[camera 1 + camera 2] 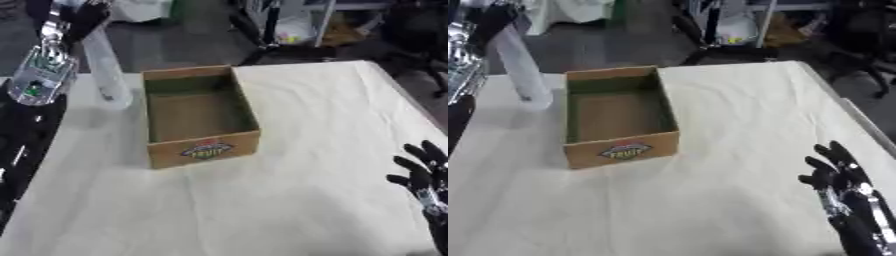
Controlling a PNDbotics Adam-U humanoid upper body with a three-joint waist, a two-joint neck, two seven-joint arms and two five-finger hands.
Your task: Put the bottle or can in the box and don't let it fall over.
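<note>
An open cardboard box with a printed label on its front wall stands on the white-covered table; it holds nothing. Left of its far corner is a tall pale translucent bottle, leaning slightly, its base low by the table's back left part. Whether the base touches the cloth is unclear. My left hand comes in from the upper left corner, with dark fingers curled round the bottle's top. My right hand rests open at the lower right, fingers up, far from the box.
The table's white cloth stretches wide in front of and to the right of the box. My silver left forearm hangs over the table's left edge. Beyond the far edge are a dark floor, shelving and chair legs.
</note>
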